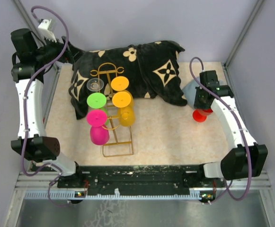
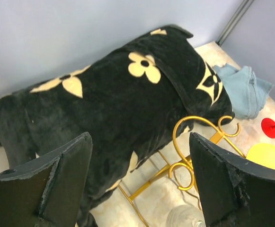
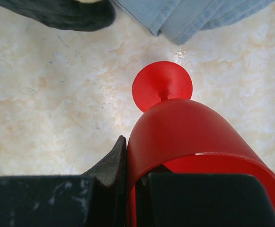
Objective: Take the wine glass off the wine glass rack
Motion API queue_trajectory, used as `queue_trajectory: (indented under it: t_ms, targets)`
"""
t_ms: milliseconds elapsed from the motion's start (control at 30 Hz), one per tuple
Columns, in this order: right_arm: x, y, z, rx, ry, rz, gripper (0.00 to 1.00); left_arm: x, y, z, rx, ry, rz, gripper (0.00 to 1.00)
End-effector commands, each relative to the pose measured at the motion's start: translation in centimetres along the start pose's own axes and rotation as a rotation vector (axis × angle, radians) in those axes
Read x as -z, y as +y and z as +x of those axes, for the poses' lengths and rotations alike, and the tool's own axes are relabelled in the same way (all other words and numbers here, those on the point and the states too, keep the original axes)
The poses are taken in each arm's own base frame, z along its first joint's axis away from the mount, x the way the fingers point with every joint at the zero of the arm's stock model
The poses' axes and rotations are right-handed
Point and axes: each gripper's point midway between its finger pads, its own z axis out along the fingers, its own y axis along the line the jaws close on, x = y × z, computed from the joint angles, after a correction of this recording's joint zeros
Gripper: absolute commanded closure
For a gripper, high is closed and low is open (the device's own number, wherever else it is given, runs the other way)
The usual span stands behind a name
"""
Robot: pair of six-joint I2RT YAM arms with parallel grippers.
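Two right fingers (image 3: 106,168) on wine glass (image 3: 184,127)

Beige table (image 1: 175,137), black cloth (image 1: 142,71), wine glass rack (image 1: 118,154)

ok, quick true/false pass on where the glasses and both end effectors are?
1. The right end effector is shut on the red wine glass. True.
2. The left end effector grips a glass. False: it is open and empty, above the black cloth.
3. The red wine glass hangs on the wine glass rack. False: it is off the rack, at the right side of the table.
4. A pink glass is on the rack. True.
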Motion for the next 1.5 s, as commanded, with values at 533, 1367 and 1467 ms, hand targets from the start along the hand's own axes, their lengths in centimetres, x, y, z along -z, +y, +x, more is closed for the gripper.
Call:
queue_trajectory:
  t_ms: [533, 1367, 1467]
  targets:
    - [-6.3, -0.8, 2.1, -0.097, 0.05, 0.087, 0.99, 1.9, -1.5, -0.3, -0.023, 0.004, -0.014, 0.12]
    - [6.6, 0.8, -5.7, -0.107, -0.17, -0.06, 0.34, 1.4, -1.7, 0.3, 0.174, 0.043, -0.019, 0.12]
    - [8.8, 1.5, -6.8, -0.105, -0.221, -0.112, 0.32, 1.0, -1.8, 2.0, 0.362, 0.12, -0.028, 0.16]
